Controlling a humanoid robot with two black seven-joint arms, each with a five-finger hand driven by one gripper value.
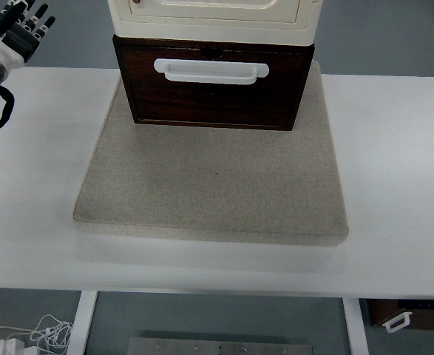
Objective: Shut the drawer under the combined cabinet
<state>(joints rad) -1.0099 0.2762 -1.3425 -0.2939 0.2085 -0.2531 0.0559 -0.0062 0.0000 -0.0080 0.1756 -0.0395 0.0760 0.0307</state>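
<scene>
A dark brown wooden drawer point(213, 92) with a white handle point(211, 70) sits under a cream cabinet point(213, 18) at the top centre. The drawer front stands flush with the cabinet's edge, facing me. My left hand point(21, 29) is raised at the top left corner, well left of the drawer, its black fingers spread and holding nothing. The right arm does not show.
The cabinet stands on a beige mat point(213, 185) on a white table point(394, 170). Black cables of my left arm run along the left edge. Below the table, white cords point(32, 336) lie on the floor, and a brown box point(409, 314) sits at the lower right.
</scene>
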